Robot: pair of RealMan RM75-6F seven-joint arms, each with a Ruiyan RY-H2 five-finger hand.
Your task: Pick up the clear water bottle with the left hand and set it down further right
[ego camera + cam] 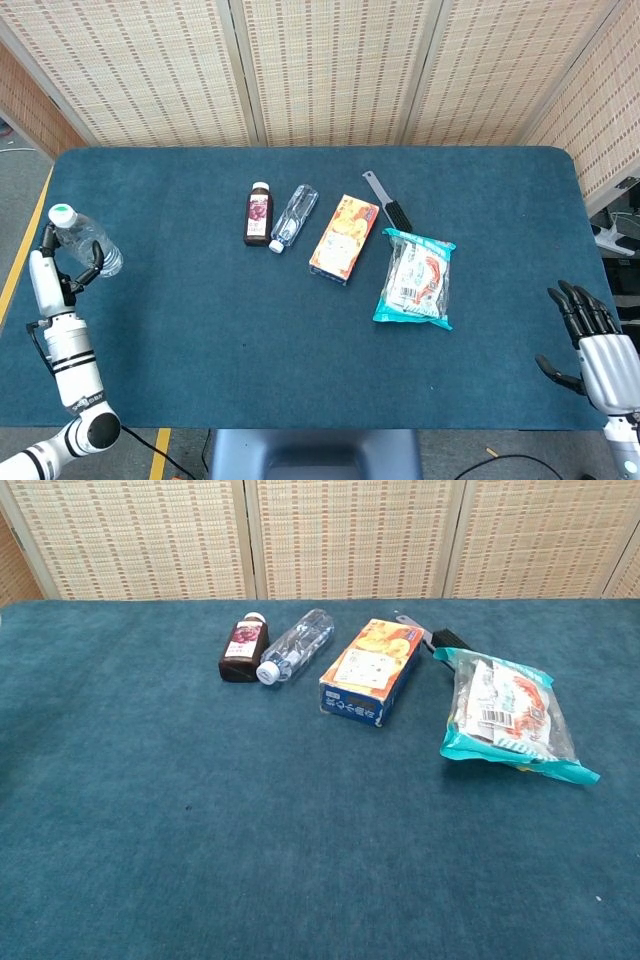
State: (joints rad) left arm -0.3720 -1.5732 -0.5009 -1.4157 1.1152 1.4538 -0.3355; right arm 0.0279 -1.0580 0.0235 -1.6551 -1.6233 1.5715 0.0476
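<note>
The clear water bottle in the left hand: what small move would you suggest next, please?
Probably carry it rightward. The left hand holds the clear water bottle at the table's far left edge, short of any spot further right.
</note>
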